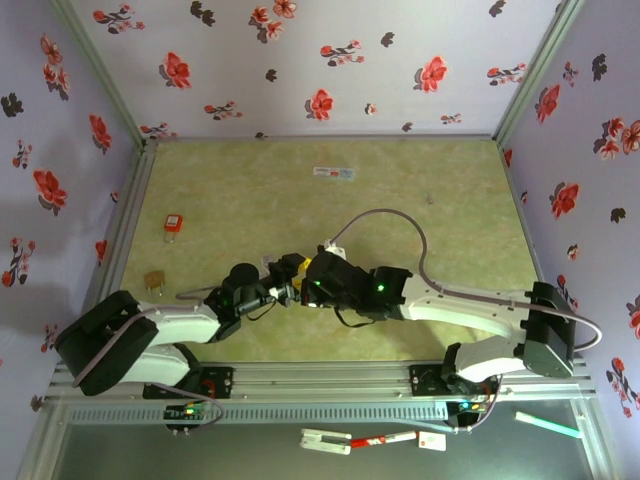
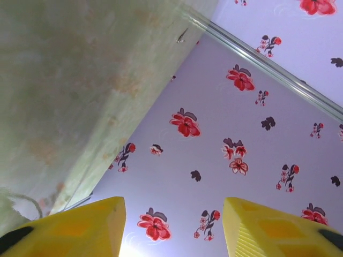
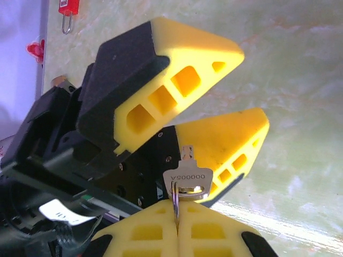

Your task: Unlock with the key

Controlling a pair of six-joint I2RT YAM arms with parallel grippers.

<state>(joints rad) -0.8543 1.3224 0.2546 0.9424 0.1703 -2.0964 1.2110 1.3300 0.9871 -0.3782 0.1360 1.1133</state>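
A silver key [image 3: 188, 179] stamped A500000 hangs by its ring from my right gripper [image 3: 177, 220], which is shut on the ring. The key's blade points up into the gap between the two yellow fingers [image 3: 187, 69] of my left gripper [image 3: 253, 85], which is open. In the left wrist view the left gripper [image 2: 172, 206] shows a wide gap with only wallpaper behind it. From above, both grippers meet at the table's near middle, left gripper [image 1: 288, 270] against right gripper [image 1: 303, 290]. A red padlock [image 1: 173, 223] lies on the table at the left, also seen as the padlock [image 3: 68, 6].
A small brown object [image 1: 153, 279] lies near the left wall. A white label strip [image 1: 334, 173] lies at the far side of the table. The right arm's grey cable [image 1: 400, 218] loops over the middle. Flowered walls [image 1: 330, 60] enclose the table.
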